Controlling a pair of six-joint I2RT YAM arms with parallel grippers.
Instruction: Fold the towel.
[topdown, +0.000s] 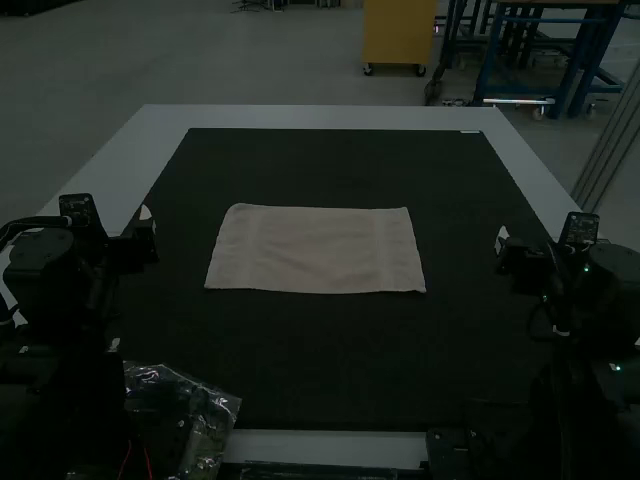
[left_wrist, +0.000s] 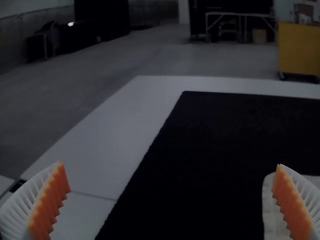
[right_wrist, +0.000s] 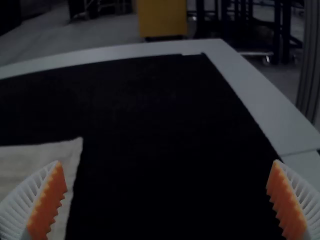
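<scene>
Towel (topdown: 315, 250) flat on dark mat (topdown: 320, 365), ungripped, between the arms.
High view: towel's long axis runs side to side, short ends facing left arm (topdown: 70, 270) and right arm (topdown: 590, 280); apart from both, left looks slightly nearer. Left wrist view: left gripper (left_wrist: 170, 165) wide open, empty, towel off toward the right arm. Right wrist view: right gripper (right_wrist: 167, 161) also spread, empty, towel toward the left arm. Next move probably goes inward.
</scene>
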